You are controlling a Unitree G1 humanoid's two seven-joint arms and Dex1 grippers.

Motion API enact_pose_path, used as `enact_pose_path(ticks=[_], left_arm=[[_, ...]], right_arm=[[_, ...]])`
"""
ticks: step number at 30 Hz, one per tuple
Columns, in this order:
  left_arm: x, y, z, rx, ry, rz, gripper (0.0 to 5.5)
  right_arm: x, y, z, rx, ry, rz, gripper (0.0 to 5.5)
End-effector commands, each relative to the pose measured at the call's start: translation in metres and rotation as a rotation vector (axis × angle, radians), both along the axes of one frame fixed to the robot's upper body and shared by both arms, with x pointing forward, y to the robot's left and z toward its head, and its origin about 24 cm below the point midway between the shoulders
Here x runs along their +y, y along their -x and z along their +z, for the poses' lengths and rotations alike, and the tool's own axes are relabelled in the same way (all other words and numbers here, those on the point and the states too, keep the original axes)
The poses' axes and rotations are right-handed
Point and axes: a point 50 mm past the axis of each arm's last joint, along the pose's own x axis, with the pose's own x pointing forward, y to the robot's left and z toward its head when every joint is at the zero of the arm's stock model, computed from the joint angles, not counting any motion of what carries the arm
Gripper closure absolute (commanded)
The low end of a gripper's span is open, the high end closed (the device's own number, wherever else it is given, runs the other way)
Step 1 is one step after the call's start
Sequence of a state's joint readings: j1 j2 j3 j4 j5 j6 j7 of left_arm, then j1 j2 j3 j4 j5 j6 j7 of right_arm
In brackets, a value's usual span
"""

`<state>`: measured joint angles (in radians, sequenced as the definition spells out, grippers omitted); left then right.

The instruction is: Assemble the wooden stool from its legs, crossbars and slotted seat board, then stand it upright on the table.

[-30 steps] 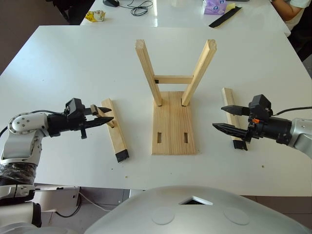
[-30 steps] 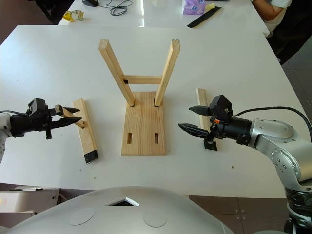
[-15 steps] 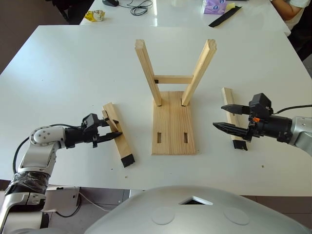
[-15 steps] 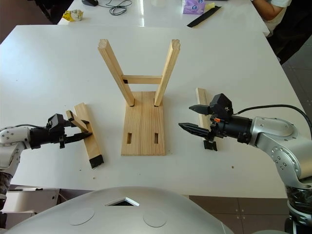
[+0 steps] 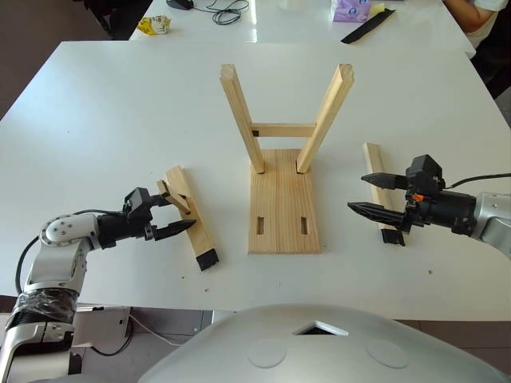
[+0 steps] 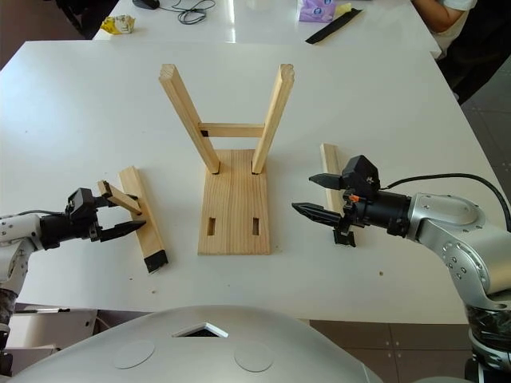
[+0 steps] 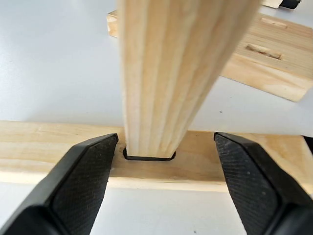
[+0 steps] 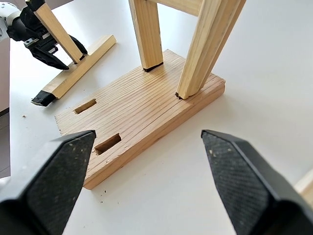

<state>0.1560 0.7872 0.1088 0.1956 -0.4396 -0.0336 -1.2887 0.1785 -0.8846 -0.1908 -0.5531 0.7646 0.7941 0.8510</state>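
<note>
**Both grippers spread open beside a half-built stool**

A white table (image 5: 104, 104) carries the work. Behind it a second white table (image 5: 271, 20) holds cables, a yellow packet (image 5: 156, 26) and a purple pack (image 5: 351, 10).

The left gripper (image 5: 180, 217) sits low over the table with its fingers (image 7: 83, 176) spread wide. Between them stands a short crossbar (image 7: 171, 73), its foot seated in a notch in the loose leg (image 5: 190, 215) that lies flat directly under the fingertips. The left wrist view shows a gap on each side of the crossbar, so nothing is pinched. The black-capped end of that leg lies off to one side of the fingers, nearer the robot.

Beyond the left gripper's fingertips, between the two grippers, lies the seat board (image 5: 285, 203), flat on the table. Two upright legs (image 5: 242, 120) are planted in its far end, splaying apart toward their tops and joined by a crossbar (image 5: 284, 130). Two empty slots (image 8: 107, 143) show in the board's near end.

The right gripper (image 5: 357, 192) hangs well above the table, its fingers (image 8: 249, 181) also spread and holding nothing. Its tips point at the seat board and stand just clear of the board's edge. A second loose leg (image 5: 374, 169) lies on the table right behind this gripper, crossing under its body, apart from the fingertips.
</note>
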Motion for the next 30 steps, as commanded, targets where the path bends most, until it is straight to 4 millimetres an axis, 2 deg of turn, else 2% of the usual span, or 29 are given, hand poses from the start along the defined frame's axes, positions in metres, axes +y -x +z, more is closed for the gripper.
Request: enact_pose_path(ticks=[1, 8, 18, 22, 24, 28, 30], left_arm=[[-0.002, -0.004, 0.015, -0.048, 0.007, -0.005, 1.84], [-0.002, -0.012, 0.026, -0.103, 0.011, 0.025, 1.84], [0.003, -0.001, 0.047, -0.120, -0.049, 0.006, 1.84], [0.008, 0.003, 0.065, -0.110, -0.031, 0.070, 1.84], [0.012, -0.001, 0.075, -0.092, 0.003, 0.156, 1.84], [0.012, 0.003, 0.092, -0.090, 0.000, 0.160, 1.84], [0.007, 0.007, 0.104, -0.074, 0.068, 0.118, 1.84]], right_arm=[[0.000, -0.001, 0.002, -0.027, 0.006, -0.008, 1.51], [0.000, -0.004, 0.003, -0.045, 0.005, -0.011, 1.51], [-0.004, -0.003, 0.005, -0.066, 0.018, -0.007, 1.51], [-0.006, -0.003, 0.007, -0.073, 0.020, -0.010, 1.51], [-0.006, -0.003, 0.008, -0.072, 0.021, -0.012, 1.51], [-0.007, -0.003, 0.007, -0.070, 0.026, -0.017, 1.51], [-0.007, -0.004, 0.008, -0.073, 0.026, -0.014, 1.51]])
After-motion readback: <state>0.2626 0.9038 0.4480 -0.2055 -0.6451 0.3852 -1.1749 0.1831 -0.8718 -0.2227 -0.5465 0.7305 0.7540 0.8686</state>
